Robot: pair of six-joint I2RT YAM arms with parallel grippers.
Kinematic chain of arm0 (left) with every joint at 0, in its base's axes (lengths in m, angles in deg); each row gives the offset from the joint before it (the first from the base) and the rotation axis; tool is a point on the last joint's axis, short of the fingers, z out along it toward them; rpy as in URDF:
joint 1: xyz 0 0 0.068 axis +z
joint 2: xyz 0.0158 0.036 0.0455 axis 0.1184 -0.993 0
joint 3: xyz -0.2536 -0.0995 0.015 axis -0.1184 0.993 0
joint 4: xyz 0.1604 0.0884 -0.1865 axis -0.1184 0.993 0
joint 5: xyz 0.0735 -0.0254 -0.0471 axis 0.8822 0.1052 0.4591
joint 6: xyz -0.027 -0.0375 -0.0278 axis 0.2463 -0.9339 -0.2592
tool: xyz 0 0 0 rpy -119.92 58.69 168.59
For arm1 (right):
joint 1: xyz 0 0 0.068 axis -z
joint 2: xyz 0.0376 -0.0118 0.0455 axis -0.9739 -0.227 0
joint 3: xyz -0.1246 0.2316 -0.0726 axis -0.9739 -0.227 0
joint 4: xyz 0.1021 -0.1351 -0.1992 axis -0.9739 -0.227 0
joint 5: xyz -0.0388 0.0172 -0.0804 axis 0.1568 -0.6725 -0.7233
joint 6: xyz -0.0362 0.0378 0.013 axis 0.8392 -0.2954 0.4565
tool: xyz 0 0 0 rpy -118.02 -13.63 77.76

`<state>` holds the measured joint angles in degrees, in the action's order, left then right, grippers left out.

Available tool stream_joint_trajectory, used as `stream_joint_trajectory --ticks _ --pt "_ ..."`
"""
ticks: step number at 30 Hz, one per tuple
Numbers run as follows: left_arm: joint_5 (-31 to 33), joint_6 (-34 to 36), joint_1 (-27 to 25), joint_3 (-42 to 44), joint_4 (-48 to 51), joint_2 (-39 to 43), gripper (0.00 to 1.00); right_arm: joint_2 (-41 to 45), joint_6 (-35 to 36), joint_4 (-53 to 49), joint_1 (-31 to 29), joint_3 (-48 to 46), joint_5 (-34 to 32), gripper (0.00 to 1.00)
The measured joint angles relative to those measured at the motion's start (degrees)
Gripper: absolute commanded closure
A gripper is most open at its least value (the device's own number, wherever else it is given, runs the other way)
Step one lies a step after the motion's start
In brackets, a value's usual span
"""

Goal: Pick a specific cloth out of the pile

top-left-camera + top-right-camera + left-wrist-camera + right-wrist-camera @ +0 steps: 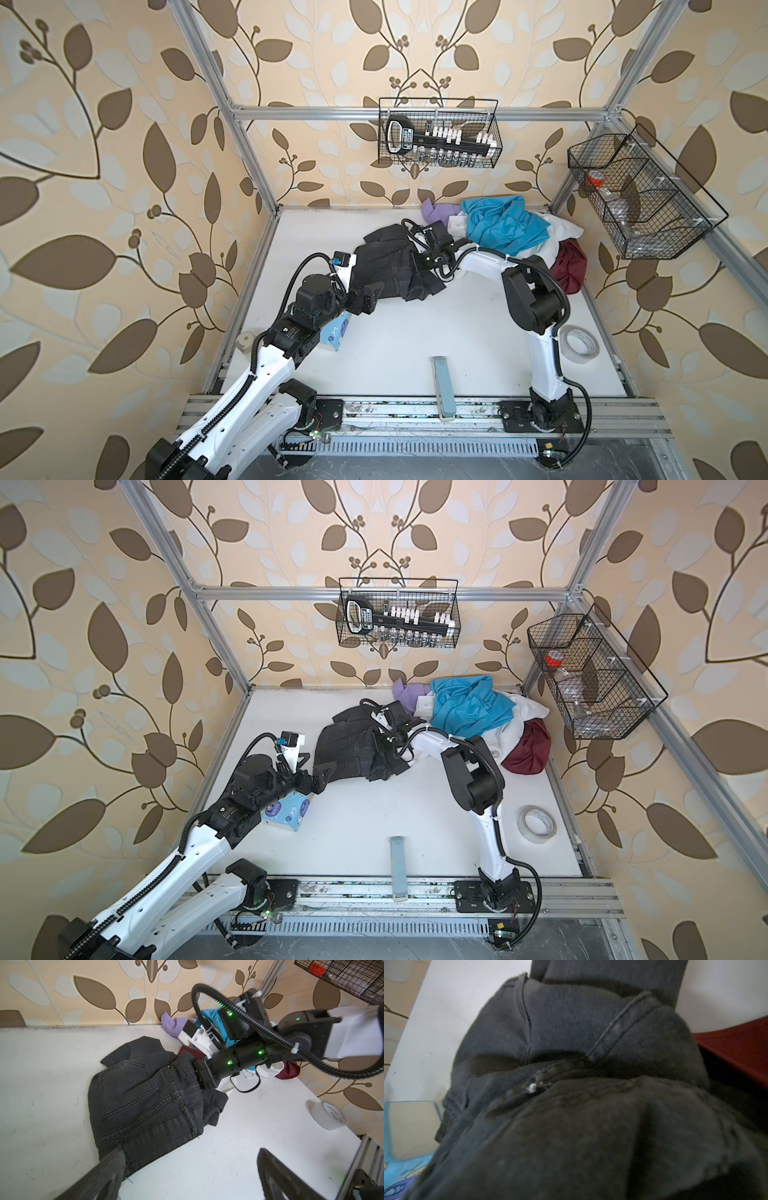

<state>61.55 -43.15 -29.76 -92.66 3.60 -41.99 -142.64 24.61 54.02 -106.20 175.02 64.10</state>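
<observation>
Where the cloth (386, 266) lies: spread on the white table (415, 340), just left of the pile (505, 232) in both top views, pocket seams up.
Right gripper (202, 1074): tip buried in a bunched fold at the cloth's pile-side edge; jaw state cannot be told, fabric hides it.
Left gripper (191, 1154): jaws wide apart, holding nothing; one finger (112, 1163) over the cloth's opposite edge.
Tissue pack (291, 808): beneath the left arm (199, 845).
Tape roll (579, 345): beside the right arm (544, 365), well apart from the cloth.

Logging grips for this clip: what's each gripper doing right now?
Left gripper: open, at the edge of the jeans.
Right gripper: buried in the jeans; cannot tell.
</observation>
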Motion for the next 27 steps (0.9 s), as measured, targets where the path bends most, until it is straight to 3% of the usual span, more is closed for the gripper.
stream_joint_trajectory --ticks 5,11,16,25,27 --pt "0.07 0.15 0.00 0.00 -0.02 0.00 0.01 -6.03 -1.64 -1.86 -2.14 9.68 1.03 0.82" --pt "0.39 0.37 0.00 0.00 -0.04 -0.20 0.01 -15.26 -3.72 -5.73 -4.98 25.46 1.90 0.74" --pt "1.20 0.50 0.00 0.00 0.00 -0.90 0.01 -22.10 -6.01 -8.13 -5.99 37.27 3.58 0.72" --pt "1.55 1.20 0.00 0.00 0.00 -1.60 0.01 -27.74 -17.05 0.76 -5.92 42.32 8.02 0.73" --pt "1.55 1.31 0.00 0.00 -0.02 -1.77 0.01 -29.44 -20.26 4.28 -5.95 43.63 9.14 0.67"
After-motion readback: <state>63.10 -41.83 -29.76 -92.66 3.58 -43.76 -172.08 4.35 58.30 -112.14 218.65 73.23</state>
